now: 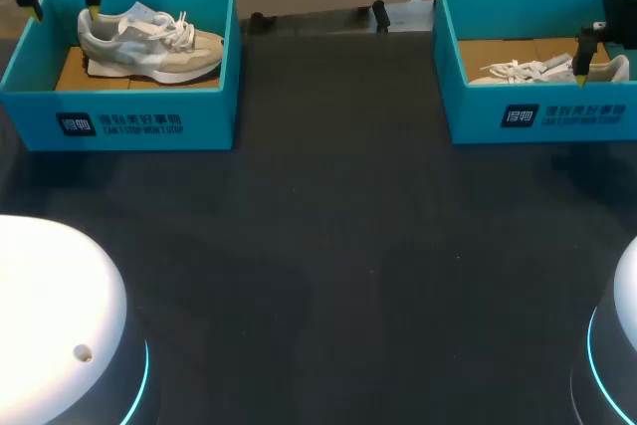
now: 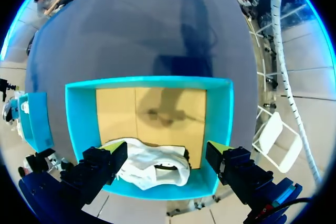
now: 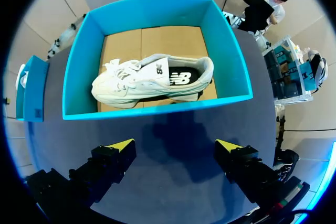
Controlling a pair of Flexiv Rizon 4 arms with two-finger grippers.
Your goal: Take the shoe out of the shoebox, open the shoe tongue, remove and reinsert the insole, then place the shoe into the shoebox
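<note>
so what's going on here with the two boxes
Two robot arms work at a dark table with two teal shoeboxes, a pale shoe in each. The left gripper is open and low over the left shoebox, its fingers either side of one end of the left shoe. The right gripper is open too, with the right shoebox and the right shoe ahead of it. Neither shoe is gripped or out yet.

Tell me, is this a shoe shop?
Probably a robot test bench: a grey sneaker and a white sneaker in teal shoeboxes on a dark table, left end effector and right end effector by them.
</note>
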